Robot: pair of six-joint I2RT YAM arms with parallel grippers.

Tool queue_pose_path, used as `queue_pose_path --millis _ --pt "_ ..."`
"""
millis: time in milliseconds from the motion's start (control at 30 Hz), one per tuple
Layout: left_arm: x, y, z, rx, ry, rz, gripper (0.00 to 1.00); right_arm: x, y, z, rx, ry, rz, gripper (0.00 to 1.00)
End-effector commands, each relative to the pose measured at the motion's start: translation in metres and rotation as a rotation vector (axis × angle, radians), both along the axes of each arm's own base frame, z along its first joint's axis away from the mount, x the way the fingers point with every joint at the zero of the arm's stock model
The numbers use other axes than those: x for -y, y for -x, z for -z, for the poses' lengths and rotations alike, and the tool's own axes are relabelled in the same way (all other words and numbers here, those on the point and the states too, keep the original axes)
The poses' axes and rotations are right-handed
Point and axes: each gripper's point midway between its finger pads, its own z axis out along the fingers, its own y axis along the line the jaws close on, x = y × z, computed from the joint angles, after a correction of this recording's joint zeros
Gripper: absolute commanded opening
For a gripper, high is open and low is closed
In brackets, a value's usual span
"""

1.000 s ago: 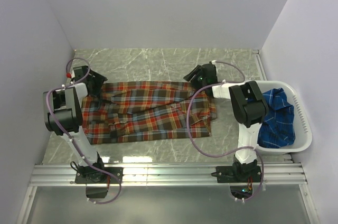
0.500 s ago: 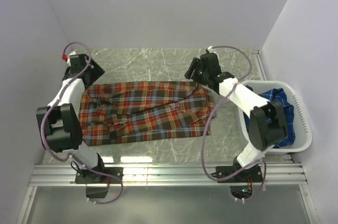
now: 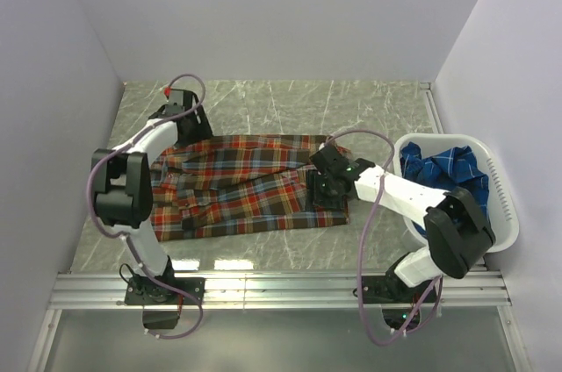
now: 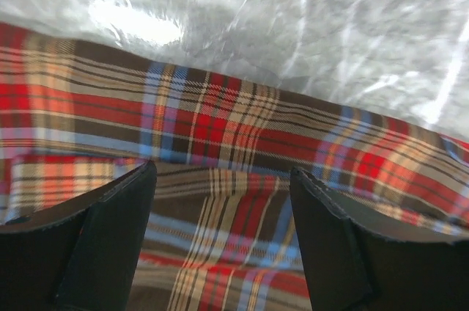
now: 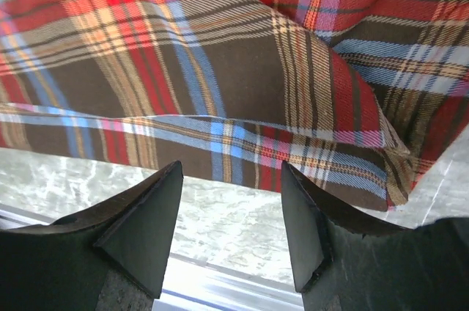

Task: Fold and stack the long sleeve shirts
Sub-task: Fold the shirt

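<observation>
The red-orange plaid shirt (image 3: 241, 183) lies spread flat in the middle of the table. It fills the lower part of the left wrist view (image 4: 220, 127) and the top of the right wrist view (image 5: 220, 69). My left gripper (image 3: 183, 125) is open and empty, low over the shirt's far left edge (image 4: 221, 201). My right gripper (image 3: 323, 186) is open and empty, over the shirt's right near edge, its fingers (image 5: 139, 216) above the cloth just inside the hem. The blue plaid shirt (image 3: 448, 181) lies crumpled in the white basket (image 3: 500, 214) at right.
The table top is grey-green marble (image 3: 290, 104). A metal rail (image 3: 281, 289) runs along the near edge. Light walls close in left, back and right. The basket stands close to the right arm's elbow.
My left gripper moved right from the far left corner onto the shirt's far edge. My right gripper swung from behind the shirt's right end toward me, onto its right near edge.
</observation>
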Motion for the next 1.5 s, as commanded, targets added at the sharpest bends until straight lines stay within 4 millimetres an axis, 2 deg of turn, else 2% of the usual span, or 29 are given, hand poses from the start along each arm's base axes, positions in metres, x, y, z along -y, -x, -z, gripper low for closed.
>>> queue_pose_path --millis 0,233,333,367,400,433,467,500,533,567,600,633,667,700,733,767,800,833,867,900,933,1000,1033,1100,1133,1200,1267,1367,1467 --pt "0.003 -0.006 0.012 -0.035 0.022 -0.042 0.79 0.0 -0.003 0.011 -0.032 0.015 0.002 0.63" --pt "0.002 -0.008 0.051 -0.133 0.085 -0.127 0.77 0.008 -0.032 0.033 -0.052 0.087 0.026 0.63" --pt "-0.008 0.002 0.062 -0.172 0.161 -0.211 0.75 0.023 -0.062 0.035 -0.025 0.142 0.065 0.63" --pt "-0.013 0.003 0.063 -0.175 0.202 -0.233 0.76 0.027 -0.082 0.033 -0.006 0.154 0.083 0.63" --pt "-0.013 0.015 0.072 -0.204 0.236 -0.269 0.76 0.03 -0.093 0.032 0.001 0.156 0.094 0.63" --pt "-0.01 0.021 0.069 -0.199 0.266 -0.277 0.77 0.031 -0.102 0.031 -0.006 0.151 0.1 0.64" --pt "-0.014 0.02 0.067 -0.175 0.355 -0.292 0.77 0.034 -0.13 0.03 0.006 0.147 0.129 0.64" --pt "-0.009 0.041 0.081 -0.219 0.409 -0.33 0.77 0.035 -0.145 0.027 0.017 0.15 0.135 0.64" --pt "-0.006 0.046 0.074 -0.204 0.455 -0.334 0.77 0.037 -0.156 0.025 0.014 0.162 0.144 0.64" --pt "-0.004 0.049 0.073 -0.191 0.499 -0.362 0.78 0.035 -0.191 0.018 0.056 0.167 0.154 0.64" --pt "0.005 0.071 0.083 -0.233 0.539 -0.363 0.78 0.033 -0.207 0.015 0.069 0.167 0.153 0.64" --pt "0.011 0.076 0.072 -0.207 0.57 -0.354 0.79 0.033 -0.215 0.033 0.03 0.199 0.137 0.64" --pt "0.02 0.084 0.07 -0.206 0.6 -0.345 0.8 0.022 -0.253 0.006 0.126 0.168 0.139 0.64" --pt "0.034 0.102 0.073 -0.231 0.662 -0.333 0.8 0.016 -0.269 0.003 0.157 0.158 0.124 0.64" --pt "0.042 0.107 0.06 -0.208 0.689 -0.305 0.8 0.011 -0.281 0.001 0.172 0.154 0.11 0.64" --pt "0.053 0.116 0.056 -0.214 0.706 -0.274 0.81 0.002 -0.309 -0.006 0.227 0.139 0.098 0.64" --pt "0.054 0.132 0.059 -0.239 0.708 -0.283 0.81 0.001 -0.32 -0.011 0.245 0.128 0.093 0.65" --pt "0.064 0.137 0.045 -0.202 0.696 -0.24 0.83 -0.003 -0.334 -0.021 0.281 0.115 0.088 0.65" --pt "0.074 0.147 0.04 -0.2 0.678 -0.198 0.84 -0.005 -0.338 -0.027 0.299 0.103 0.082 0.65" --pt "0.077 0.162 0.041 -0.222 0.658 -0.192 0.85 -0.006 -0.339 -0.033 0.316 0.095 0.076 0.65" --pt "0.074 0.162 0.026 -0.162 0.627 -0.179 0.88 -0.006 -0.338 -0.046 0.354 0.081 0.068 0.65" --pt "0.07 0.166 0.012 -0.114 0.572 -0.139 0.9 -0.005 -0.331 -0.061 0.391 0.064 0.062 0.65" --pt "0.067 0.17 -0.002 -0.076 0.55 -0.123 0.91 -0.001 -0.32 -0.077 0.424 0.046 0.064 0.66" --pt "0.057 0.161 -0.023 0.008 0.473 -0.083 0.91 0.002 -0.305 -0.092 0.448 0.032 0.061 0.66" --pt "0.054 0.158 -0.035 0.049 0.452 -0.062 0.9 0.008 -0.289 -0.099 0.447 0.027 0.066 0.66" --pt "0.048 0.143 -0.053 0.123 0.376 -0.013 0.88 0.006 -0.267 -0.102 0.436 0.019 0.046 0.66" --pt "0.043 0.13 -0.06 0.155 0.321 0.017 0.86 0.008 -0.235 -0.098 0.401 0.019 0.05 0.65" --pt "0.049 0.102 -0.063 0.162 0.297 0.066 0.81 0.008 -0.195 -0.086 0.347 0.009 0.081 0.65" --pt "0.062 0.076 -0.053 0.125 0.297 0.11 0.77 -0.001 -0.16 -0.072 0.305 0.002 0.077 0.6"
